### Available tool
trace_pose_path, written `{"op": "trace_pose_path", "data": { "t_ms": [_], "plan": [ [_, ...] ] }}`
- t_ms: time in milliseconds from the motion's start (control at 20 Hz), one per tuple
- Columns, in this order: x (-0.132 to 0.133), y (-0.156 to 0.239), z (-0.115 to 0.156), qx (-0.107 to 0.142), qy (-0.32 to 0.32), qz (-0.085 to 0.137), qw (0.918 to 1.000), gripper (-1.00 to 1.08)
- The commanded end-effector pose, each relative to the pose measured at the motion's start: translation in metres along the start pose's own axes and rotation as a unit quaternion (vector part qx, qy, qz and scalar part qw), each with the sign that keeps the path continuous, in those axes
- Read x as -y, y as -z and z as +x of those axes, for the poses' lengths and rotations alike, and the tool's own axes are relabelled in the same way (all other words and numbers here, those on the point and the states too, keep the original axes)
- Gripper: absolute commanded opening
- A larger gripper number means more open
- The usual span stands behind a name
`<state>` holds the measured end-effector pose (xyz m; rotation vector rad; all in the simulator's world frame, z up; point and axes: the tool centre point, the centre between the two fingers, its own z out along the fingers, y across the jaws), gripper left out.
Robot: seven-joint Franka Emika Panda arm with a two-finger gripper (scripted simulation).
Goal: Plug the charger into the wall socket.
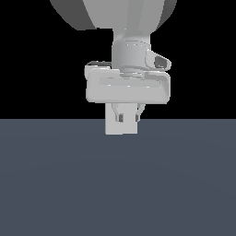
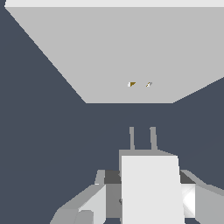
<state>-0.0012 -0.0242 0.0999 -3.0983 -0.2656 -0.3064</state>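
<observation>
The charger (image 2: 151,188) sits clamped in the pincer (image 2: 148,197); prongs face the wall socket (image 2: 109,52).

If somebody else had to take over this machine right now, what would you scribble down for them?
End effector: shut on the charger, fingers on its sides.
Charger: held off the floor, its two prongs aimed at the wall socket.
Wall socket: upright panel ahead, two small slot marks; a gap remains.
Done: charger grasped and facing the socket.
Left: line the prongs up with the slots, push in.
</observation>
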Motion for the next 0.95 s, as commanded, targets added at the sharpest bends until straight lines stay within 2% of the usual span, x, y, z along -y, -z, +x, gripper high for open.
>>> {"op": "trace_pose_path", "data": {
  "t_ms": [0, 550, 900],
  "plan": [
    [0.0, -0.001, 0.004, 0.0, 0.0, 0.0, 1.0, -1.0],
    [0.0, -0.008, 0.039, 0.0, 0.0, 0.0, 1.0, -1.0],
    [0.0, -0.009, 0.046, 0.0, 0.0, 0.0, 1.0, -1.0]
  ]
}}
